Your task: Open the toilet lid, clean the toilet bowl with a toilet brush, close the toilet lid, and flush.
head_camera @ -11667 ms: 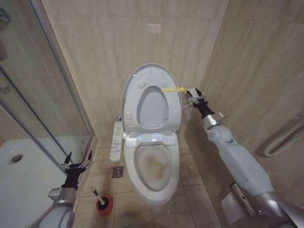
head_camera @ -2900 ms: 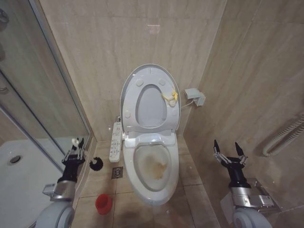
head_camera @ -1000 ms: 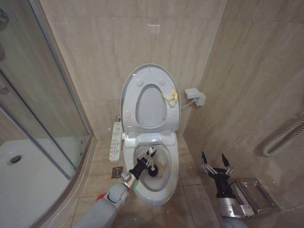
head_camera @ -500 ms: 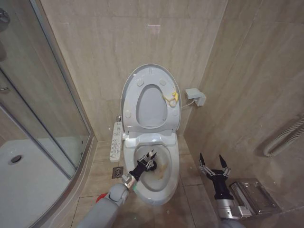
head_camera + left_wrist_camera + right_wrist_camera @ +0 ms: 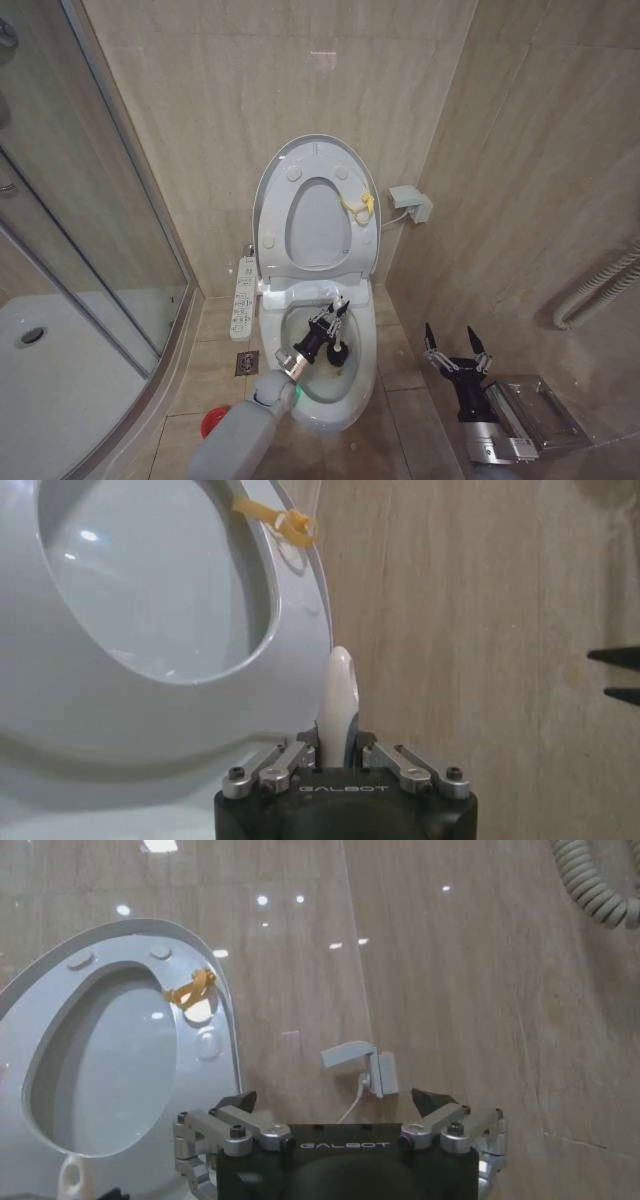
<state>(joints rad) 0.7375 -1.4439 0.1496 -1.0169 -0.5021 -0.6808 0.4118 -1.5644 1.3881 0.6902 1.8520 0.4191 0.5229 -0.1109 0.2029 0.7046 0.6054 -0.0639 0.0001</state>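
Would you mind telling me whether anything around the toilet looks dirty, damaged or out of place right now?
The toilet bowl has yellowish-brown staining inside, where the left gripper holds the toilet brush. A yellow loop dangles from the raised toilet lid, an unusual add-on. The right gripper waits open beside the toilet. Nothing looks broken or spilled.

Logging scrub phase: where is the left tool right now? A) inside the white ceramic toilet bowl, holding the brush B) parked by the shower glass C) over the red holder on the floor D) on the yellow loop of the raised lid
A: the left tool is shut on the thin-handled toilet brush inside the stained white ceramic toilet bowl.
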